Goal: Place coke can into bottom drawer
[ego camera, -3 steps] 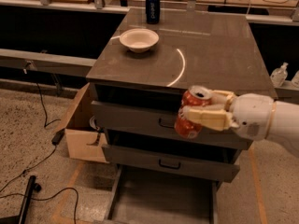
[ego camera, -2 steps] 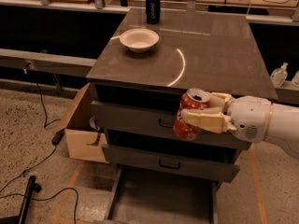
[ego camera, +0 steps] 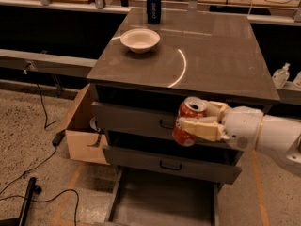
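My gripper (ego camera: 197,119) reaches in from the right on a white arm and is shut on the coke can (ego camera: 188,121), a red-orange can with a silver top, tilted slightly. It holds the can in the air in front of the two upper grey drawers, level with the handle of the top one. The bottom drawer (ego camera: 162,201) is pulled out below, a wide shallow grey tray with a flat floor, directly beneath and a little left of the can.
A cabinet top (ego camera: 216,55) carries a white bowl (ego camera: 139,40) and a dark blue can (ego camera: 154,7). An open cardboard box (ego camera: 84,135) stands left of the cabinet. Cables (ego camera: 37,173) lie on the speckled floor. Bottles (ego camera: 281,75) stand at far right.
The gripper with the can has shifted slightly, staying in front of the upper drawers but a little lower.
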`<state>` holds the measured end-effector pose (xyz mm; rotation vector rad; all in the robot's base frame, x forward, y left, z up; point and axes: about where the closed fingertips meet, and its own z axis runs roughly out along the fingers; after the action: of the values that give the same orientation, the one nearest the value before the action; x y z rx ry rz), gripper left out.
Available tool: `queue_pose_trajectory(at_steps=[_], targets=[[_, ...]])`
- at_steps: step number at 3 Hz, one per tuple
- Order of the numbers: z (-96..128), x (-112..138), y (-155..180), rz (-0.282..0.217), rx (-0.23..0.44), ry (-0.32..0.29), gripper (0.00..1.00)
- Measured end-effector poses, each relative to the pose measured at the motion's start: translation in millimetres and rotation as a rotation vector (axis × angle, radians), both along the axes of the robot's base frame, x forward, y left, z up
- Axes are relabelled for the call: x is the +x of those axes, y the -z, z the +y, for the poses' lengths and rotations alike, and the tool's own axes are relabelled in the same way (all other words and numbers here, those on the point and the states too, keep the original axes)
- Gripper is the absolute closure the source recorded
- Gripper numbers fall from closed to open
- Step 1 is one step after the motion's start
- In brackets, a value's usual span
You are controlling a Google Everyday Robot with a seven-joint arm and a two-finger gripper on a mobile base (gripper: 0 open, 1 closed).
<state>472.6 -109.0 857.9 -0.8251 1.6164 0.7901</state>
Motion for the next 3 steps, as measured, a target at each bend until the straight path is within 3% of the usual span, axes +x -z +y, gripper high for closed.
queue_pose_trajectory(at_steps=[1, 2, 3], targets=[[14.4, 9.7, 74.5, -0.055, -0.038, 0.035, 1.00], [32.7, 11.6, 138.4, -0.151, -0.071, -0.010, 1.00], [64.1, 6.3, 217.9, -0.223, -0.073, -0.126, 1.00]])
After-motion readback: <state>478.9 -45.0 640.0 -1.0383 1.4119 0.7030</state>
